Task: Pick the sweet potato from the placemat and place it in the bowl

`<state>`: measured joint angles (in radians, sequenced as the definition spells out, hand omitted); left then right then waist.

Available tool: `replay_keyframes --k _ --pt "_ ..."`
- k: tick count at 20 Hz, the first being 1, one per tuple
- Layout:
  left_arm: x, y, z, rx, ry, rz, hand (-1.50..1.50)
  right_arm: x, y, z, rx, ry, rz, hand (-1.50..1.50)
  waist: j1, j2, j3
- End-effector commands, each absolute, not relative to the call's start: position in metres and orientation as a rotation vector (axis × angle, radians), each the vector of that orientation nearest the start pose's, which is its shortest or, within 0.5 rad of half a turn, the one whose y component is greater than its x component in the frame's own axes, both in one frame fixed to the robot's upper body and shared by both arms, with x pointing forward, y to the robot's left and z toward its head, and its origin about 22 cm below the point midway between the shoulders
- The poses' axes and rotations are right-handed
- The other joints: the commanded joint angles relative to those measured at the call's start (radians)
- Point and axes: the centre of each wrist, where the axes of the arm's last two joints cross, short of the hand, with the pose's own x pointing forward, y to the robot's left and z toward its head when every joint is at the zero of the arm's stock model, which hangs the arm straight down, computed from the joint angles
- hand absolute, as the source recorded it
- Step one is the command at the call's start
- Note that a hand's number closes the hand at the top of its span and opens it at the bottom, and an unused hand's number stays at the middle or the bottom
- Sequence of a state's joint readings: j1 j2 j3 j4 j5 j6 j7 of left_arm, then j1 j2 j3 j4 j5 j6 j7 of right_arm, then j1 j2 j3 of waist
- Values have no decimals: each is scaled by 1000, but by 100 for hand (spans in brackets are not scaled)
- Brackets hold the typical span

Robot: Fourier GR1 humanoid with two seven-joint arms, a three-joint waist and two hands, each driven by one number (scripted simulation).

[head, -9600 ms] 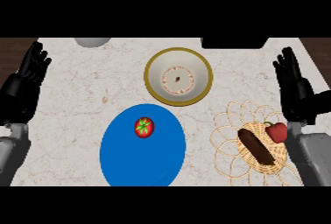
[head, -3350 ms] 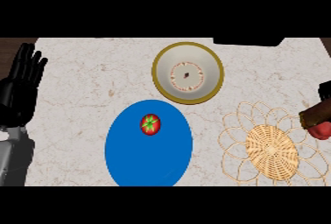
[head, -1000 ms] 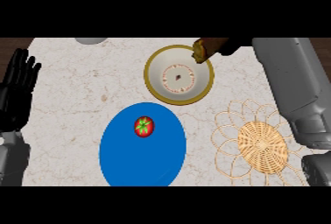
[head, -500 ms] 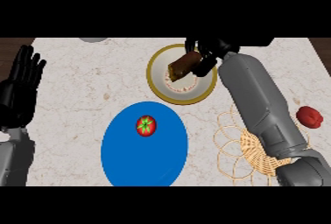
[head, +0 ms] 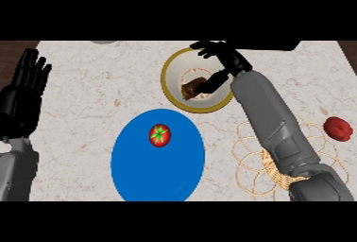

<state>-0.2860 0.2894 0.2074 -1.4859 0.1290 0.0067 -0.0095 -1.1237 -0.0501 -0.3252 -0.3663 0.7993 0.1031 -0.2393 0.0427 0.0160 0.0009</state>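
I see the left hand (head: 24, 94) resting at the left edge, fingers straight and up. A tomato (head: 159, 135) sits on the blue plate (head: 140, 175); farther right, the sweet potato (head: 196, 87) lies inside the bowl (head: 173, 71). The right hand (head: 225, 56) hangs spread over the bowl, holding nothing, with a red fruit (head: 338, 128) just right of the woven placemat (head: 252, 160).

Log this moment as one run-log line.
brown sweet potato: lying in the yellow-rimmed white bowl | right hand: open above bowl | left hand: open, resting at left edge
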Motion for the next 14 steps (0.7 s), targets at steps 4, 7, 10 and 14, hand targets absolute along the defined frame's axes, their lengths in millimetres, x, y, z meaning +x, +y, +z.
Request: replay_keyframes --k 4,7,10,14 --pt "314 310 84 206 -1809 10 0 463 -159 107 -245 -1756 566 -150 -8 3 0" --pt "313 314 91 223 -1811 1 0 464 -194 102 -287 -1758 451 -150 -1 6 0" --pt "302 312 90 196 -1819 -14 0 465 -240 109 -336 -1729 357 -150 15 7 1" --pt "315 316 97 215 -1817 -3 0 454 -292 101 -300 -1709 272 -150 2 11 1"
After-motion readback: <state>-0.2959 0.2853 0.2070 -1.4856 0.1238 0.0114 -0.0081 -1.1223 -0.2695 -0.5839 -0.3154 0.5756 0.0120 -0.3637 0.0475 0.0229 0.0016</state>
